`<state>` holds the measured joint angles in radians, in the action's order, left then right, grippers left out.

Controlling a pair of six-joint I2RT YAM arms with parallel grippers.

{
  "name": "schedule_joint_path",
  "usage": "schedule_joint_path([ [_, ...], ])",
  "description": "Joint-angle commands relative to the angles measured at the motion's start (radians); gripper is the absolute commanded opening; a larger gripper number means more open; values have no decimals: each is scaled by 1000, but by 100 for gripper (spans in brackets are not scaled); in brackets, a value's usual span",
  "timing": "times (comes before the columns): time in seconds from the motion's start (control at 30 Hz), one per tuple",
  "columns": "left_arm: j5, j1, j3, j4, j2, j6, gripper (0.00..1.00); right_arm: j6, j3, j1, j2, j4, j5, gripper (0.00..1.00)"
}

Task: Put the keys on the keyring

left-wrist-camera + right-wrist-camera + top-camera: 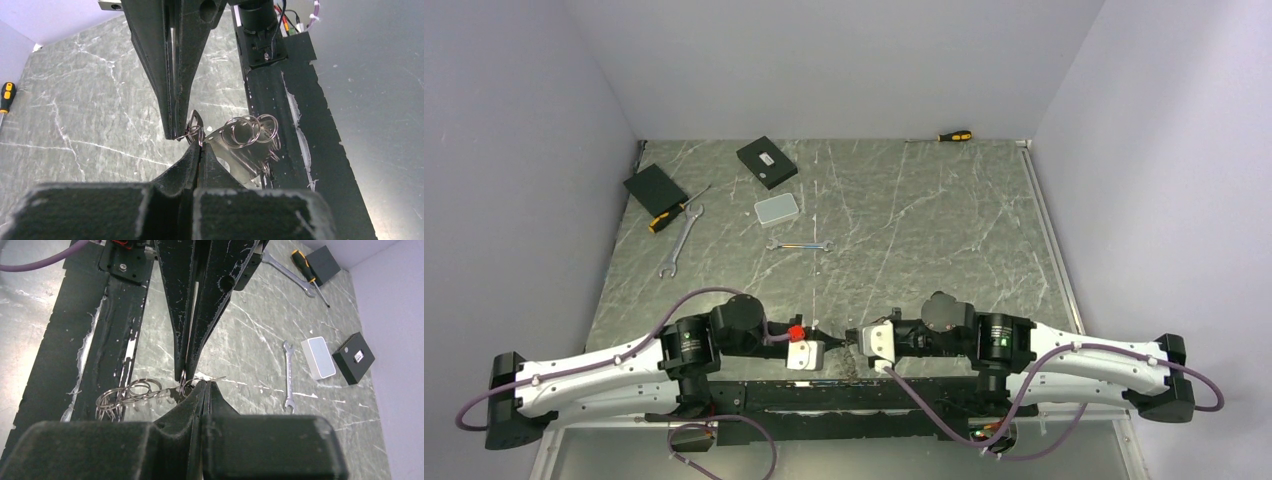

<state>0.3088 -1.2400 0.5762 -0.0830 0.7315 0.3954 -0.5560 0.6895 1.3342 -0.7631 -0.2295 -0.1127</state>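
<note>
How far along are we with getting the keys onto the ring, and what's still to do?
Done: the thin silvery wire keyring is gripped. In hand: the left gripper and right gripper both pinch it, jaws shut, with a bunch of silver split rings and flat silvery keys hanging beside them. Left: whether any key is threaded on isn't visible, so threading likely remains.

silvery keyring (252, 129), grey white-veined table (924, 220)

Marbled table (924, 230); left black box (655, 187) by a screwdriver (674, 212), long wrench (680, 241) beside; right black box (766, 162) near pale box (777, 208); short wrench (799, 245); second screwdriver (954, 136) at far edge.
</note>
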Motion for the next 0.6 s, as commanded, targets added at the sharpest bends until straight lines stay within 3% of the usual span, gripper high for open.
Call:
schedule_joint_path([
  [0.0, 21, 6, -29, 117, -48, -58, 0, 2, -17, 22, 20, 132, 55, 0],
  [0.57, 35, 31, -106, 251, -92, -151, 0, 44, -108, 88, 38, 389, 159, 0],
])
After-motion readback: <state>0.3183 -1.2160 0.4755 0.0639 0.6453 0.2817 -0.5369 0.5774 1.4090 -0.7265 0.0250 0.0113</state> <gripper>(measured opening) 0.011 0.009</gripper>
